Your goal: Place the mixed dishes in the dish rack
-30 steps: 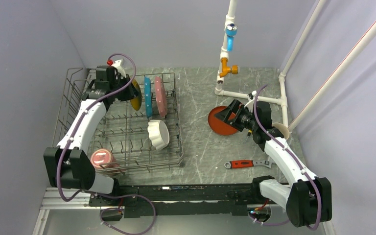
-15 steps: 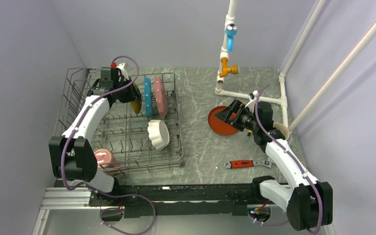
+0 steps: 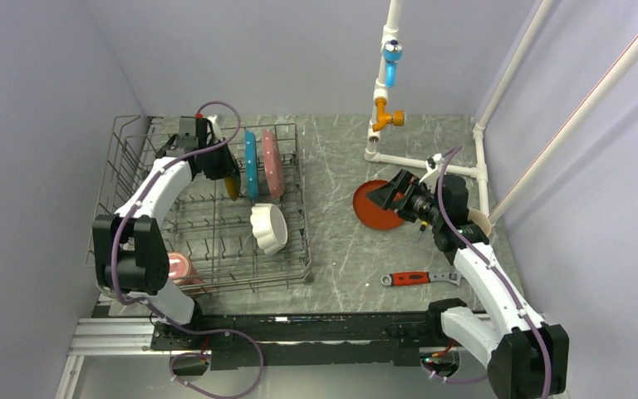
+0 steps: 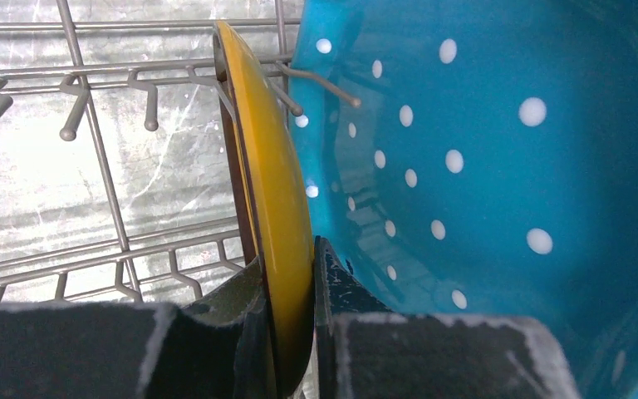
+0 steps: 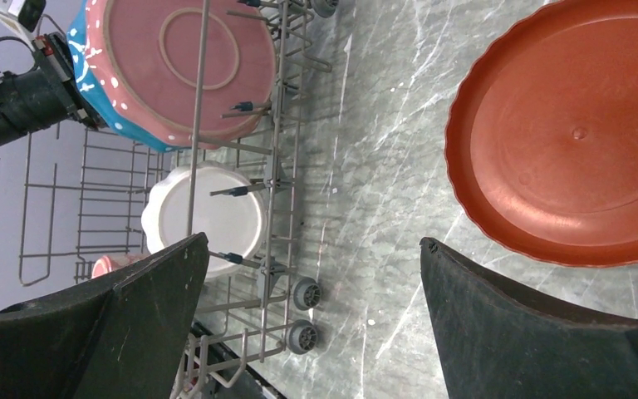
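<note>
Four dishes stand in the dish rack [image 3: 304, 218] free of our grip. The blue plate [image 3: 251, 165] and the pink scalloped plate [image 3: 272, 165] are on edge, side by side, among the tines at the far end. The white scalloped bowl [image 3: 268, 227] leans near the right wall, and the pink mug [image 3: 179, 268] sits in the near left corner, partly behind our left arm.

Our left gripper [image 3: 223, 166] is inside the far part of the rack, clamped on a fifth dish, the yellow plate [image 3: 233, 184]. In the left wrist view the two fingers [image 4: 336, 283] press on either face of its rim. The plate stands on edge, its dark brown back towards the open wires, its yellow face just beside the white-dotted blue plate. We cannot tell whether the two plates touch.

Our right gripper [image 3: 386, 195] hovers over the red-brown plate [image 3: 370, 216], which lies flat on the grey marbled table [image 3: 341, 249], right of the rack and apart from it. The jaws are spread wide and hold nothing; from the right wrist, the plate's scalloped rim shows beyond the right finger [image 5: 532, 332].

The cream cup [image 3: 478, 221] stands by the right edge of the table, half hidden behind our right arm. The red-handled wrench [image 3: 411, 278] lies on the table nearer our bases.
</note>
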Tool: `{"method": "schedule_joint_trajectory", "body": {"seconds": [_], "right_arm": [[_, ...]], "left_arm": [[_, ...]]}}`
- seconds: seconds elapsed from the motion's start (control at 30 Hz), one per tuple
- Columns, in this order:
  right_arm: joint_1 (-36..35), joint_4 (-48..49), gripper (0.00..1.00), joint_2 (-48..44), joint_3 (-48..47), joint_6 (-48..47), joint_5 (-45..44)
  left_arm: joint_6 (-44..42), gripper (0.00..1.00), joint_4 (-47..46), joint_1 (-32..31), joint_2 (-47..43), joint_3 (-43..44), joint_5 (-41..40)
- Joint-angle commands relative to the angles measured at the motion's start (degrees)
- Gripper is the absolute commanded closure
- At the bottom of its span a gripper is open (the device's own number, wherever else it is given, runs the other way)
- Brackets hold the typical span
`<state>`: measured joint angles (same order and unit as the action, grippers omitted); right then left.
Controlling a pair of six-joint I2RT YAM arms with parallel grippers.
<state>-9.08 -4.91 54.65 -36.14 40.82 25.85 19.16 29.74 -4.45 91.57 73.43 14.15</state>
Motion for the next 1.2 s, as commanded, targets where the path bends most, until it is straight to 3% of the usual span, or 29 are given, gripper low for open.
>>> {"method": "schedule_joint_trajectory", "body": {"seconds": [0.0, 0.1, 0.33, 0.4, 0.77, 0.97, 1.17], "right_arm": [[-0.02, -0.78, 0.00, -2.07, -1.01, -1.71, -1.03], [-0.02, 0.42, 0.00, -3.00, -0.78, -1.16, 0.24], [-0.06, -1.10, 0.00, -4.20, 0.47, -1.75, -0.05], [-0.02, -1.89, 0.00, -4.01, -0.19, -1.71, -0.23], [-0.05, -9.22, 0.00, 3.43, -3.25, -5.11, -6.51], [0.11, -17.16, 0.00, 8.93, -5.79, -2.78, -24.62], [0.16, -13.03, 0.05, 10.27, -0.52, 0.97, -29.50]], "left_arm": [[-1.03, 0.92, 0.22, 0.64, 1.07, 3.93, 0.17], [-0.92, 0.82, 1.19, 0.85, 1.95, 4.60, 0.53], [-1.38, 0.28, 0.03, 0.30, -2.65, 2.23, 0.28], [-1.40, 0.22, 0.41, 0.27, -3.69, 2.22, -0.31], [-3.25, 0.18, -4.34, 0.06, -17.98, -4.89, -3.15], [-3.92, 0.16, -9.80, -0.07, -26.78, -10.33, -2.07], [-3.83, 0.14, -18.53, -0.74, -33.99, -15.72, 2.12]]}}
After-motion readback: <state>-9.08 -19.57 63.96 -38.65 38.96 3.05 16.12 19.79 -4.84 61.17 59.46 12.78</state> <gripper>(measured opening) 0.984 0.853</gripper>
